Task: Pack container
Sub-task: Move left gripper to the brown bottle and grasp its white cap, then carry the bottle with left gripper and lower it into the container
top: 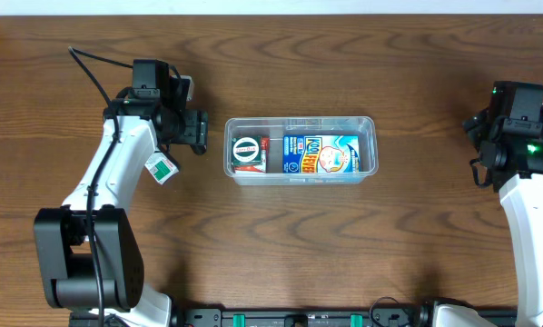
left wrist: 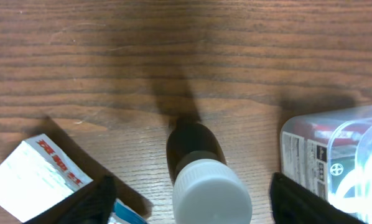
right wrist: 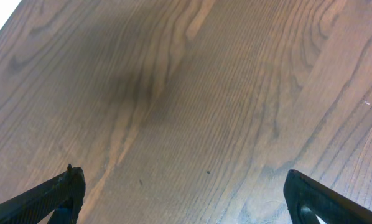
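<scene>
The clear plastic container (top: 367,145) sits mid-table. It holds a blue-and-white carton (top: 320,154) and a round black-and-white topped item (top: 247,150). Its corner shows in the left wrist view (left wrist: 298,134). My left gripper (top: 188,127) is just left of the container. In the left wrist view it (left wrist: 195,202) is open, its fingers either side of an upright dark bottle with a white cap (left wrist: 208,190), with gaps on both sides. The bottle is hidden in the overhead view. My right gripper (top: 494,136) is open and empty over bare wood (right wrist: 183,193) at the far right.
A small white packet with red and green print (top: 162,168) lies beside the left arm, left of the bottle (left wrist: 33,174). The table is dark wood.
</scene>
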Action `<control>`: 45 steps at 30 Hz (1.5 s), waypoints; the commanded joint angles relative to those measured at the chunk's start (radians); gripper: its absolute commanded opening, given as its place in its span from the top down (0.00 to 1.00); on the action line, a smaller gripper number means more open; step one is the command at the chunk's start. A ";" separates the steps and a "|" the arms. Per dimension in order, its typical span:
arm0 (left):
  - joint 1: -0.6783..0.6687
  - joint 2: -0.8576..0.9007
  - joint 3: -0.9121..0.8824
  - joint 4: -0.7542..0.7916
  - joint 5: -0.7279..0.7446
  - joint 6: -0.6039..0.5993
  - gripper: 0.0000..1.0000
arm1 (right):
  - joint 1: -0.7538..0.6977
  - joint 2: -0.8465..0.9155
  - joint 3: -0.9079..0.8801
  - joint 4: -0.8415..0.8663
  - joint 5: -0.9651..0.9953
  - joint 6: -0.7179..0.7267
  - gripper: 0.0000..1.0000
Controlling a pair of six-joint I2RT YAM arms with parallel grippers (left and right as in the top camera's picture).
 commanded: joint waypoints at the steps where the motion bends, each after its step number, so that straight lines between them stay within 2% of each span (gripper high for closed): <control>1: -0.002 0.005 0.013 -0.001 -0.012 0.008 0.28 | -0.005 -0.003 0.003 -0.001 0.008 0.015 0.01; 3: -0.002 0.005 0.013 -0.004 -0.012 0.007 0.37 | -0.005 -0.003 0.003 -0.001 0.008 0.015 0.01; 6: -0.003 0.005 0.013 -0.004 -0.012 0.008 0.45 | -0.005 -0.003 0.003 -0.001 0.007 0.015 0.01; 11: -0.019 0.005 0.013 0.001 -0.021 0.009 0.46 | -0.005 -0.003 0.003 -0.001 0.008 0.015 0.01; 18: -0.080 0.005 0.013 0.012 -0.122 0.008 0.46 | -0.005 -0.003 0.003 -0.001 0.008 0.015 0.01; 23: -0.095 0.005 0.013 0.020 -0.142 -0.003 0.48 | -0.005 -0.003 0.003 -0.001 0.007 0.016 0.01; 36: -0.095 0.005 0.013 0.018 -0.172 -0.045 0.72 | -0.005 -0.003 0.003 -0.001 0.008 0.015 0.01; 45: -0.095 -0.019 0.013 0.000 -0.172 -0.126 0.73 | -0.005 -0.003 0.003 -0.001 0.007 0.015 0.01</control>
